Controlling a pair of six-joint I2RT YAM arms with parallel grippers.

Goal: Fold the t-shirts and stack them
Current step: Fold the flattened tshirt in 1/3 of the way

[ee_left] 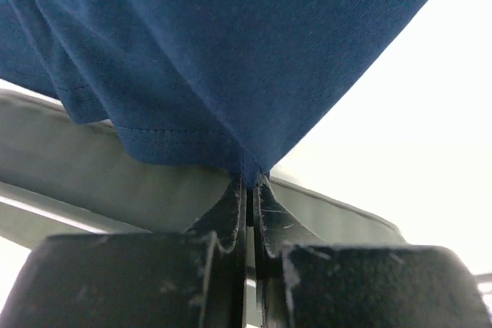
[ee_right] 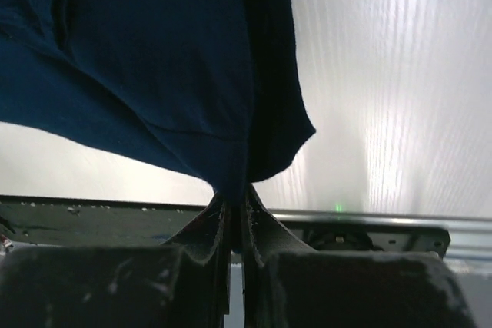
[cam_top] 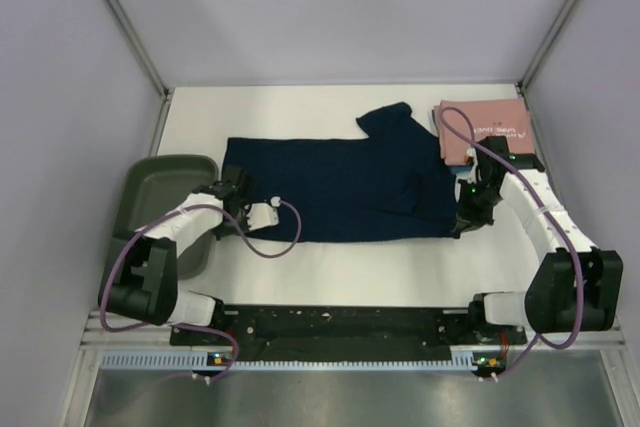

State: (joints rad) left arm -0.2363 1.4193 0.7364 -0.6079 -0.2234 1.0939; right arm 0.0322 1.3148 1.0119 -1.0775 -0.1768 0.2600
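Note:
The navy blue t-shirt lies spread across the middle of the table, one sleeve pointing to the back. My left gripper is shut on its left edge; the left wrist view shows the navy cloth pinched between the closed fingertips. My right gripper is shut on its right edge; the right wrist view shows cloth hanging from the closed fingertips. The pink t-shirt lies folded at the back right, partly behind the right arm.
A dark green plastic tray stands at the left, under my left arm; its rim shows in the left wrist view. The black base rail runs along the near edge. Grey walls enclose the table.

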